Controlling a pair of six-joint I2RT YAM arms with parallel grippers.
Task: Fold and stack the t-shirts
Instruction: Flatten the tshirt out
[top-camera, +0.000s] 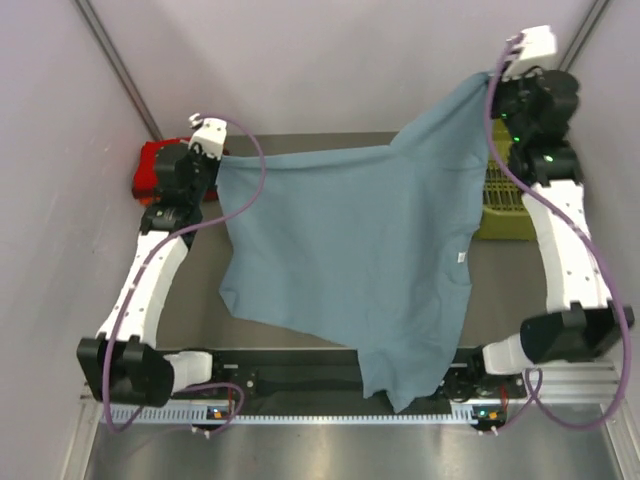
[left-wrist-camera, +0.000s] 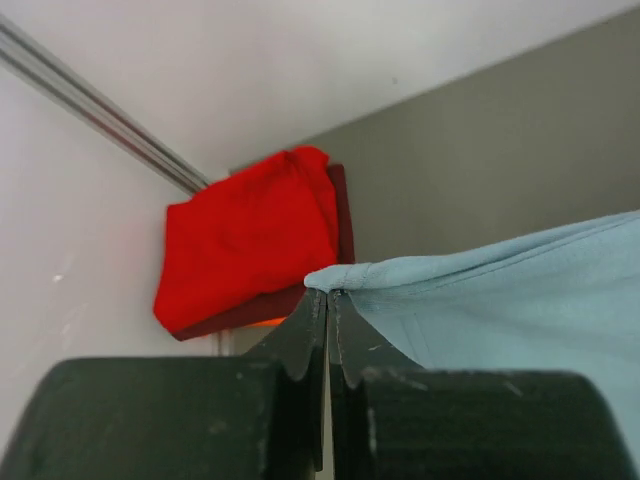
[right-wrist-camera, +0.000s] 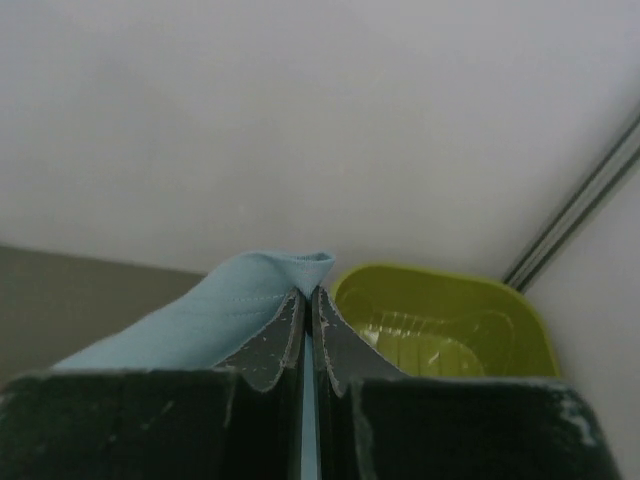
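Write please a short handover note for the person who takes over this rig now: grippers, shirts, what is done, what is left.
Left gripper: shut on one corner of the grey-blue t-shirt.
Right gripper: shut on another edge of it, at the far right.
The shirt hangs spread between them, not folded.
Done: folded stack, bright red on top, in the far-left corner.
Green basket stands at the far right.
Left: fold this shirt and put it on the stack.

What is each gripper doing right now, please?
Left gripper: closed, holding a corner of the blue t-shirt.
Right gripper: closed, holding another corner of the same t-shirt.
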